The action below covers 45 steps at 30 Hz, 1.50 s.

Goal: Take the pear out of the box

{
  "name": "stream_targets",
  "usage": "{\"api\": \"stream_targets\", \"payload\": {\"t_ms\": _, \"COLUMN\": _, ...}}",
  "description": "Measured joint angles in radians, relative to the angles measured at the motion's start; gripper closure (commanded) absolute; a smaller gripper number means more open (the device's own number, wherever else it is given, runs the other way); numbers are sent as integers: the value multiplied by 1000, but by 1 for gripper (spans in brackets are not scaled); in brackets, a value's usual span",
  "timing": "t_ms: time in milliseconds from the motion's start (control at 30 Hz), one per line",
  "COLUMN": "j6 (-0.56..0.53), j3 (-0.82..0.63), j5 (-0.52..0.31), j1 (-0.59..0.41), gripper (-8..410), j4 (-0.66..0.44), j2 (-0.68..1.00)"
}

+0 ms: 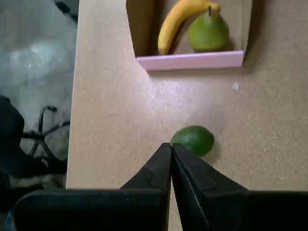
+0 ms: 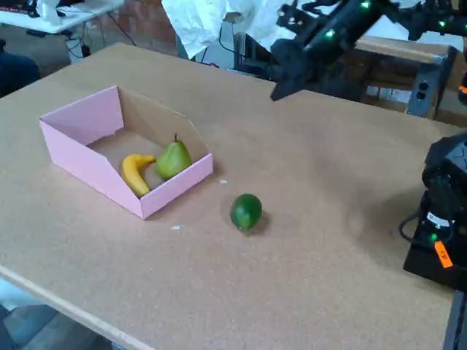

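Claw (image 1: 171, 146) pinched together above table; banana (image 1: 174, 23) touches pear (image 1: 208, 32).

The wrist view's top edge is cutting off the box (image 1: 192, 60); the pear's (image 1: 208, 32) left side is in plain view.

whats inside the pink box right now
The box holds a pear standing stem-up and a banana beside it. The floor under both fruits is covered; the rest looks bare. A dark-green fruit lies outside.
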<state>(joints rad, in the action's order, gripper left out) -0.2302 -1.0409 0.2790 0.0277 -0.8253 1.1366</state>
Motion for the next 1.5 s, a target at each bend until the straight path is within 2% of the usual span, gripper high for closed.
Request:
{"api": "stream_targets", "payload": {"t_ms": 333, "j6": 48, "j3": -191, "j5": -1, "j1": 16, "gripper": 402, "j4": -165, "j2": 223}}
{"api": "stream_targets", "payload": {"t_ms": 667, "j6": 79, "j3": -368, "j5": -127, "j1": 26, "gripper": 402, "j4": -324, "j2": 409}}
{"api": "stream_targets", "payload": {"t_ms": 1000, "j6": 97, "j3": -484, "j5": -182, "j1": 29, "gripper": 402, "j4": -363, "j2": 554}}
{"api": "stream_targets", "payload": {"t_ms": 1300, "j6": 113, "j3": -568, "j5": -194, "j1": 29, "gripper": 402, "j4": -378, "j2": 680}}
{"api": "stream_targets", "payload": {"t_ms": 1500, "j6": 127, "j3": -676, "j5": -200, "j1": 29, "gripper": 402, "j4": -394, "j2": 771}}
